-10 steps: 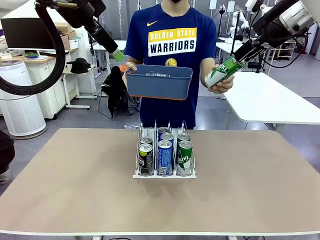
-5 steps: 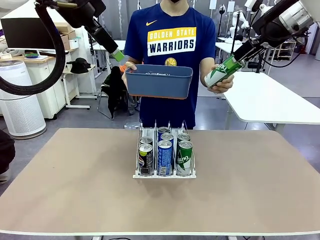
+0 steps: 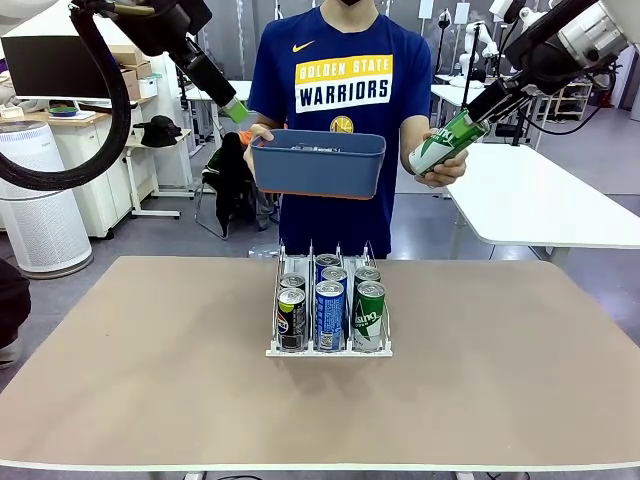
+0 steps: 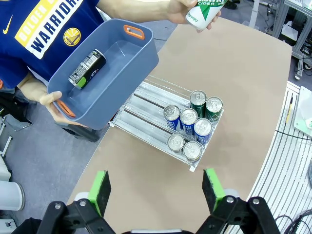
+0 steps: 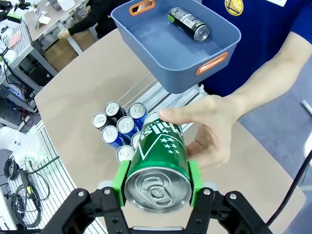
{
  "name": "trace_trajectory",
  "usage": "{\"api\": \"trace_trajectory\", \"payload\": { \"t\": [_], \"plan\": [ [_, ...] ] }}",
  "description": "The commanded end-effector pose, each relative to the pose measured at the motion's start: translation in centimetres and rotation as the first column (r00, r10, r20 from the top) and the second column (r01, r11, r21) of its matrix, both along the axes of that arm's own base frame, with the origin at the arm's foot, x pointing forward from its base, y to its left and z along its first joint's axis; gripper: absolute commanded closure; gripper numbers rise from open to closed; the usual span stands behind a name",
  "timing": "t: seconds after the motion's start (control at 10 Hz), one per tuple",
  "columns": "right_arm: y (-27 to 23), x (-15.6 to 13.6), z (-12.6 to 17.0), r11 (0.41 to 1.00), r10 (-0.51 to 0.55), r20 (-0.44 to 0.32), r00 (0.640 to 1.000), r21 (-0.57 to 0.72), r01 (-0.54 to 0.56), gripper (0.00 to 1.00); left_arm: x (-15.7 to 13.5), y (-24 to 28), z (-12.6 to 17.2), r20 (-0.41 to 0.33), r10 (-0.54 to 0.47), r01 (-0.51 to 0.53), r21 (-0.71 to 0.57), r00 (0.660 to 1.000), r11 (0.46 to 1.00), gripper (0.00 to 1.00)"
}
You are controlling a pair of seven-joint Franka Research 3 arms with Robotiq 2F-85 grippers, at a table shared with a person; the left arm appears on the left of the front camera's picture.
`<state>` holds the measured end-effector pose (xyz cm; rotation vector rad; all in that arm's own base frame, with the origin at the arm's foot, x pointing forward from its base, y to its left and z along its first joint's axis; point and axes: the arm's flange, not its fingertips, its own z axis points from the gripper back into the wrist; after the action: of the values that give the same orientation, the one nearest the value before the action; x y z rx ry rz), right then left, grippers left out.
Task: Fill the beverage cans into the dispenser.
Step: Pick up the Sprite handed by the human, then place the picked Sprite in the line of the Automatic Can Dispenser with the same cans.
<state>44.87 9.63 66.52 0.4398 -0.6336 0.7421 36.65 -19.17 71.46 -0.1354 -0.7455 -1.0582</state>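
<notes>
Handover: green can [image 3: 440, 147], upper right, clamped in right fingers [image 5: 120, 179]; person's hand [image 3: 447, 168] under it.
Pull away only once the hand releases, then aim for the dispenser's [image 3: 330, 353] right lane, mid-frame on the table [image 3: 500, 380]. Left fingers [image 4: 100, 191] open, upper left.

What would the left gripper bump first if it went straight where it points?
Probably the dispenser, at its empty lanes behind the cans. The open left gripper hangs high, and a corner of the blue bin sits close to that line, so maybe that first.
</notes>
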Motion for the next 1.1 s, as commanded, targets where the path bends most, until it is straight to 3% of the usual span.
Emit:
{"api": "trace_trajectory", "payload": {
  "t": [0.0,1.0],
  "plan": [
    [0.01,-0.03,0.06,1.0,0.002,0.001,1.0,0.0,-0.002,1.0,0.02,0.09,0.0,0.001,0.004,-0.004,0.001,1.0,1.0,0.0],
    [0.01,-0.03,0.06,1.0,0.002,0.001,1.0,0.0,-0.002,1.0,0.02,0.09,0.0,0.001,0.004,-0.004,0.001,1.0,1.0,0.0]
  ]
}}
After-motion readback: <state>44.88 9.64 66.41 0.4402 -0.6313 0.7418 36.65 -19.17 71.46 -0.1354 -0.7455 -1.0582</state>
